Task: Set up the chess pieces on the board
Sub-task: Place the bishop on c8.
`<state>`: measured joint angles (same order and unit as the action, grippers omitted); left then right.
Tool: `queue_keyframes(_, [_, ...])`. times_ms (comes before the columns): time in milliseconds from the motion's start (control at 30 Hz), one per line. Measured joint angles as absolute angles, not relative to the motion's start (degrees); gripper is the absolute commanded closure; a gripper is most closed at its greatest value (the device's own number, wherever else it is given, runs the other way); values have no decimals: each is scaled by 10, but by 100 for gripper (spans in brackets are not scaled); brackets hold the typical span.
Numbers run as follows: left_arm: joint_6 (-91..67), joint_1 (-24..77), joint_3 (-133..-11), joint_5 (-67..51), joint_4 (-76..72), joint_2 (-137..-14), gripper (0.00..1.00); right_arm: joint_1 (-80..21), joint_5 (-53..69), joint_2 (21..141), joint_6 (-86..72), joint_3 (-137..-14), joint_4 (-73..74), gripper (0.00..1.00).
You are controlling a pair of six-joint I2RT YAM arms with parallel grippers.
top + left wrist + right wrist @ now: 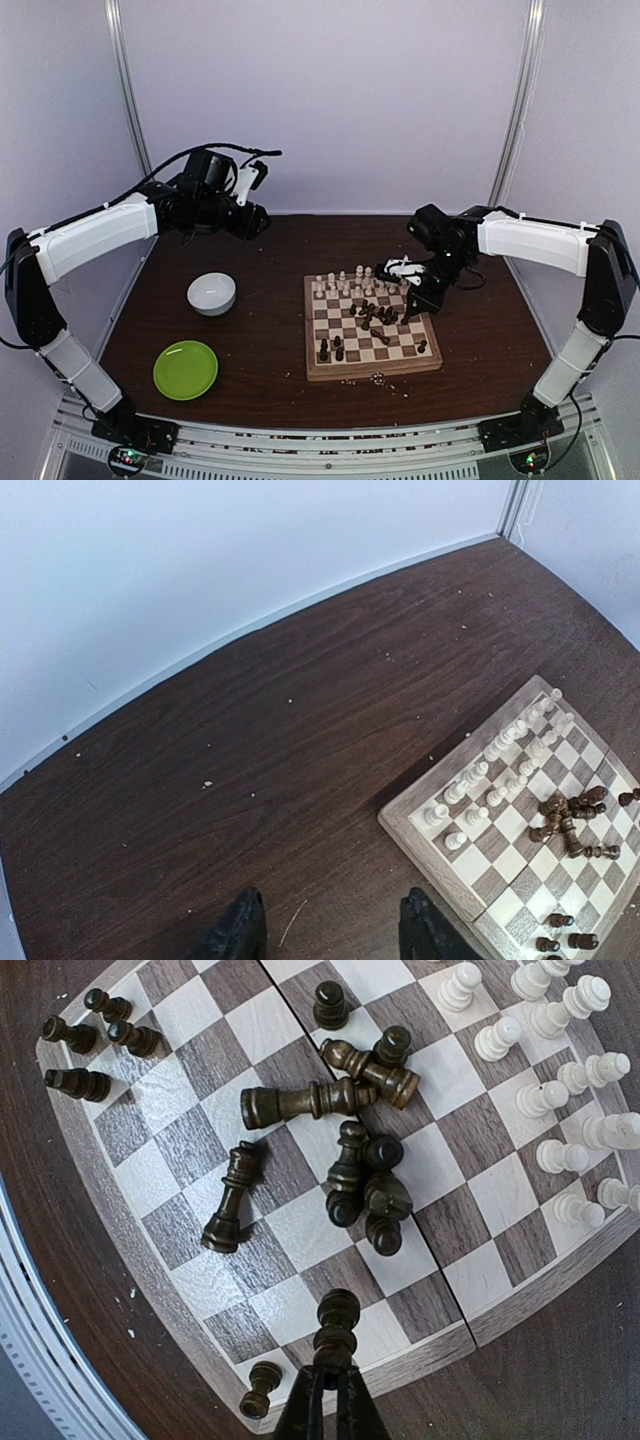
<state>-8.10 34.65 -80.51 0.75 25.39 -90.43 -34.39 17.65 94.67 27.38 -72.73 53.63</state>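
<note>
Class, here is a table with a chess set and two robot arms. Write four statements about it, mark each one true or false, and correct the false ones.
1. The right gripper is shut on a dark chess piece. True.
2. The cream pieces lie toppled in a heap. False: they stand in rows along the far edge of the chessboard; it is the dark pieces that lie heaped mid-board.
3. The left gripper holds a cream pawn. False: it is open and empty, over bare table.
4. The white bowl sits farther from the arm bases than the green plate. True.
</note>
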Motion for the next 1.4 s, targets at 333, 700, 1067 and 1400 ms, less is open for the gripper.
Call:
queue_keyframes(333, [-81,347,-805,2,254,-904,54,-370,190,896,289,-688,547,96])
queue_keyframes(700, [-81,347,-805,-3,254,-911,54,-399,198,888,298,-674,548,96])
queue_keyframes(1067, [-81,347,-809,-10,255,-914,54,-415,206,902,298,-674,546,96])
queue_keyframes(1400, [-81,347,-811,-14,256,-931,54,-418,207,905,298,-674,543,96])
